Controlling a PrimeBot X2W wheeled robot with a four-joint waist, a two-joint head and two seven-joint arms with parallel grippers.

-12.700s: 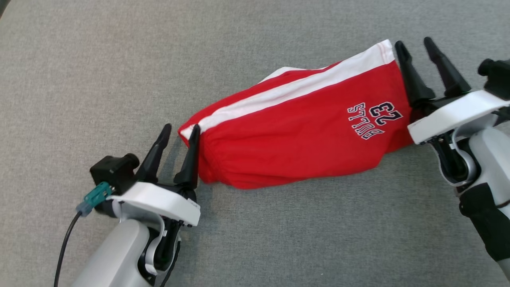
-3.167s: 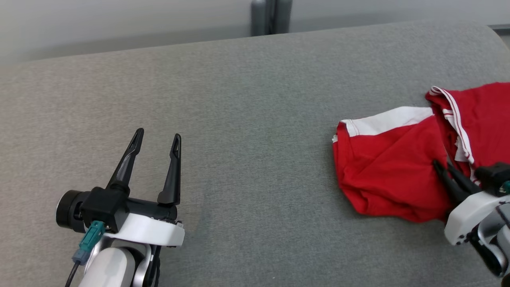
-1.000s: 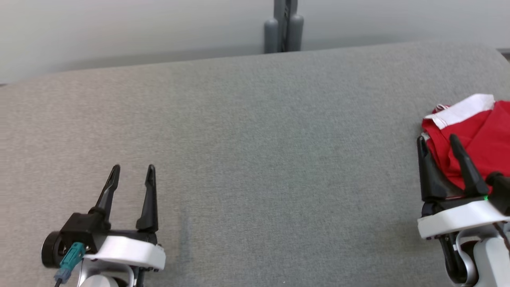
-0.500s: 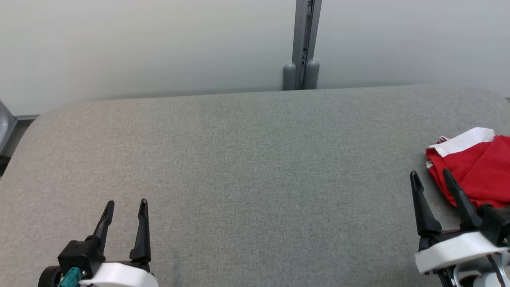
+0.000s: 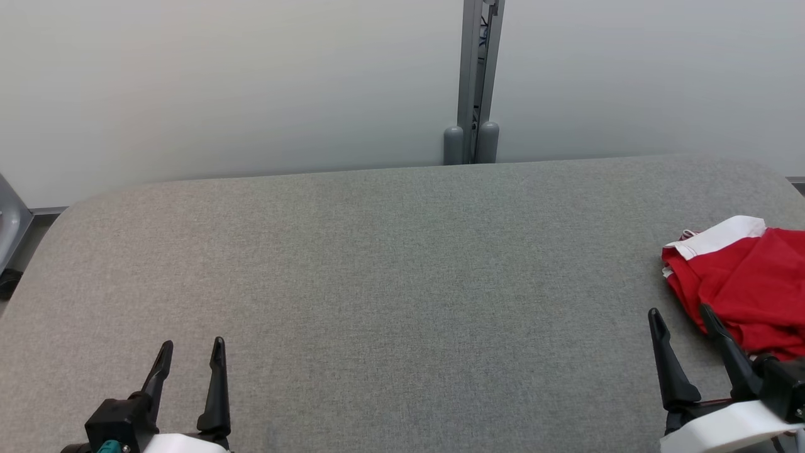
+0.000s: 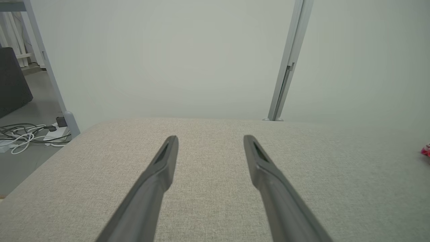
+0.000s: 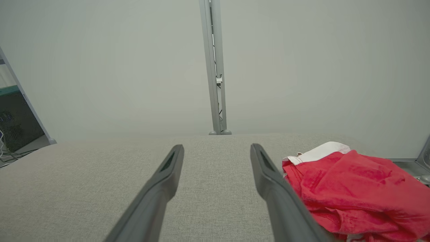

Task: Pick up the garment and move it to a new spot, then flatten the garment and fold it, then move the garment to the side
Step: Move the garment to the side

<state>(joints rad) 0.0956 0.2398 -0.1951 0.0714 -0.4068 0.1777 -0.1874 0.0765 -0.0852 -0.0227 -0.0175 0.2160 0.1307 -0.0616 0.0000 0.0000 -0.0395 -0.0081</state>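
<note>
Crumpled red fabric garment (image 5: 742, 289), white-banded, lies bunched on the woven grey bench (image 5: 402, 283) just right of the right hand (image 5: 679, 311); both it and the left hand (image 5: 192, 343) gape empty.

Red garment (image 5: 742, 296) runs off the head view's right edge. In the left wrist view it's a tiny sliver, shape unreadable.

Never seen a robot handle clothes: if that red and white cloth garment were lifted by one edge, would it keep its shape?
Probably not: the red and white cloth garment lies in soft folds, so it would likely droop. It looks thin, probably light. On the grey woven tabletop, a push might bunch it.
</note>
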